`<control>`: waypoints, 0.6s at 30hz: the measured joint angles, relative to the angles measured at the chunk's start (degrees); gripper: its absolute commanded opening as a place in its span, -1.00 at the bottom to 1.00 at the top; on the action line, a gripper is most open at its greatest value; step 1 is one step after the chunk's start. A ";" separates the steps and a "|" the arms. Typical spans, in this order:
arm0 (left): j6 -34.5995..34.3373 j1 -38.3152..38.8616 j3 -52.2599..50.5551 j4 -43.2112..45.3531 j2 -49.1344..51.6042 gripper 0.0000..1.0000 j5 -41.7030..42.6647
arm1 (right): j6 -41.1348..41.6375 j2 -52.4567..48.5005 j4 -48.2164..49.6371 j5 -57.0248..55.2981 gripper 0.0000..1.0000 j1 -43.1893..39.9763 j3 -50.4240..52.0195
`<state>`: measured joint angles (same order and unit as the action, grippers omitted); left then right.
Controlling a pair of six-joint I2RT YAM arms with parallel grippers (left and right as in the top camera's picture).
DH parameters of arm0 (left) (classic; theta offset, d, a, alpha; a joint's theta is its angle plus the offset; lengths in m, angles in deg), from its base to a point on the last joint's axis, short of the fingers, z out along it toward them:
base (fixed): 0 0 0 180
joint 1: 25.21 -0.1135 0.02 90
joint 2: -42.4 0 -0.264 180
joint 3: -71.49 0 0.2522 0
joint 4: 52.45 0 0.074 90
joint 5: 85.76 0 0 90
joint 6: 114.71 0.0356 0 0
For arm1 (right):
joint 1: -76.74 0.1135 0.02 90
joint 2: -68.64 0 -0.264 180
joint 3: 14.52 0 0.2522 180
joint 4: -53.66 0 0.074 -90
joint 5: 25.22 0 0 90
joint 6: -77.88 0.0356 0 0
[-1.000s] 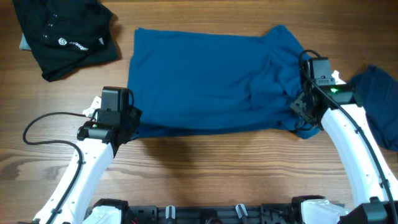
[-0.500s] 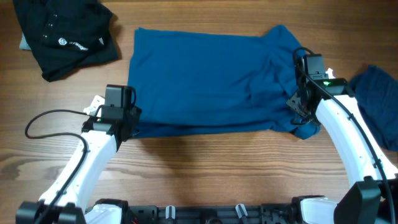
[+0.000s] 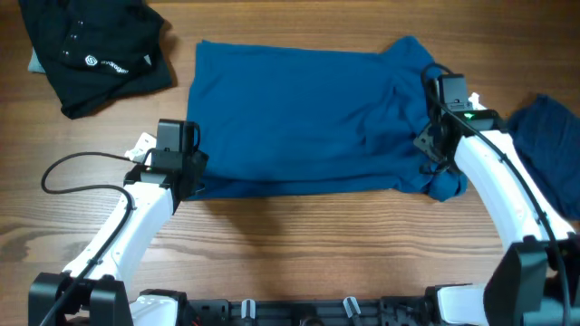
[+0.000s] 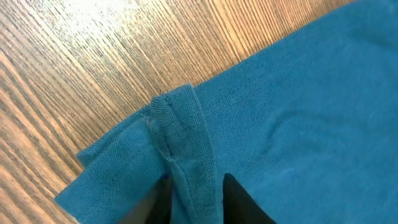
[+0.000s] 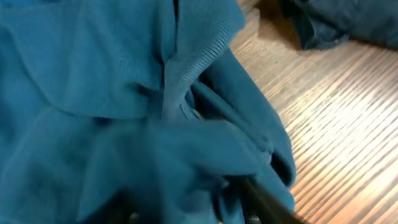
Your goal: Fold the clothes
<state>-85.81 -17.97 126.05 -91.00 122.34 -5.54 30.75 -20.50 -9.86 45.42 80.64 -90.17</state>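
A mid-blue T-shirt (image 3: 308, 118) lies folded into a wide rectangle across the middle of the table. My left gripper (image 3: 193, 177) is at its near left corner. In the left wrist view its fingers (image 4: 239, 199) stand a little apart on either side of a raised hem ridge (image 4: 183, 143), so the left gripper (image 4: 193, 202) is open. My right gripper (image 3: 433, 156) is at the shirt's bunched right end. It (image 5: 193, 208) is partly open, with loose, blurred folds lying between the fingers (image 5: 267, 199). A darker blue garment (image 3: 548, 136) lies crumpled at the right edge.
A black garment (image 3: 91, 50) with white logos lies in a heap at the far left corner. A black cable (image 3: 77, 165) loops over the wood beside the left arm. Bare wooden table (image 3: 299, 244) runs along the near side.
Both grippers went from shut to open on the shirt's edge. Both arms moved slightly toward the far side, the right one also a little left. The shirt has hardly shifted.
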 measured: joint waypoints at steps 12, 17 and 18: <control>8.00 0.00 0.13 0.31 -0.13 0.35 -0.28 | -6.56 -0.98 -3.67 -0.42 0.99 0.00 -2.05; 13.09 0.00 2.08 -4.04 -4.09 0.99 -0.02 | -6.82 2.54 -9.81 1.07 0.99 0.00 -8.90; 13.60 0.00 2.40 -4.72 -5.14 0.99 0.24 | -7.15 3.56 -10.25 2.47 0.99 0.00 -9.79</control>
<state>-72.22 -17.97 128.45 -95.72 117.20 -5.30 23.61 -16.94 -20.11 47.89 80.64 -99.96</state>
